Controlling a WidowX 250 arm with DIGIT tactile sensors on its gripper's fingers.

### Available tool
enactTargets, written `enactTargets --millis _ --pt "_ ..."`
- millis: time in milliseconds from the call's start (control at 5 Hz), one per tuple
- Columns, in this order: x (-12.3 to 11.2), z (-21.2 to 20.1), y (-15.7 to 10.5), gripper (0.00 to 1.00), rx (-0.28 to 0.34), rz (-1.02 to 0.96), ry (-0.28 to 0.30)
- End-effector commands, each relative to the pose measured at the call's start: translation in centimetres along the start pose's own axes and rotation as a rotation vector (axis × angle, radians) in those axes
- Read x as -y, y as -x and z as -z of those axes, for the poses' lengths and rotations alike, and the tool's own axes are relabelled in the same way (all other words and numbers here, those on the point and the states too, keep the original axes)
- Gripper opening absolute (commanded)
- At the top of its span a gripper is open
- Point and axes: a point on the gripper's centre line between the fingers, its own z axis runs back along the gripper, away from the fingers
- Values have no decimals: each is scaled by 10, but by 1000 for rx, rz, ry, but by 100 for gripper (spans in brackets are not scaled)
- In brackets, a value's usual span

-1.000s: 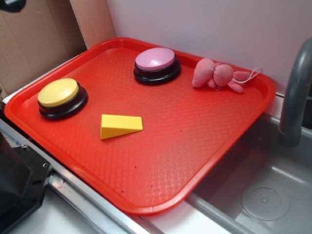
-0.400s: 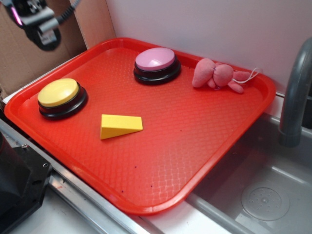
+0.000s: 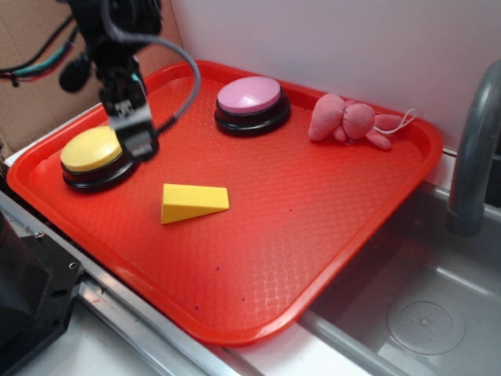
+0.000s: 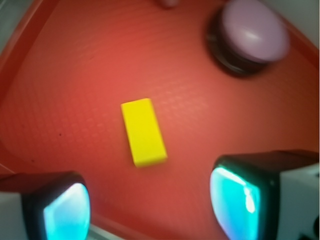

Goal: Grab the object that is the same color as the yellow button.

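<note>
The object, a yellow wedge block (image 3: 192,202), lies flat on the red tray (image 3: 274,235) in front of the yellow button (image 3: 92,149). My gripper (image 3: 135,141) hangs blurred over the button's right edge, up and left of the wedge. In the wrist view the wedge (image 4: 143,131) lies on the tray (image 4: 75,75) ahead of my gripper (image 4: 150,207). Its two fingers stand wide apart with only tray between them, so it is open. The yellow button is out of the wrist view.
A pink-topped button (image 3: 249,95) (image 4: 255,30) and a pink plush toy (image 3: 348,120) sit at the tray's far side. A grey faucet (image 3: 473,149) and a steel sink (image 3: 423,313) are to the right. Cardboard (image 3: 39,70) stands at the left.
The arm has come down from the top left corner to above the yellow button's right edge. The wedge, the buttons and the plush have not moved.
</note>
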Motion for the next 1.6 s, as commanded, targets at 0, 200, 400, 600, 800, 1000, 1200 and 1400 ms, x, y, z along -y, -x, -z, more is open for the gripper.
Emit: enactTargets --millis 0,200,400,600,800,1000,1200,1400 --pt "-4 51 -12 100 -5 54 42" --pt "-8 68 -11 100 -47 53 21" --pt "-9 76 -4 100 -57 53 42" --pt "-5 78 1 100 -72 67 50" --pt "-3 81 4 47 -86 63 57" --pt "-6 82 6 0 -92 68 65" --pt "-7 81 5 0 -90 45 59" --pt "-14 66 -3 0 -162 26 127"
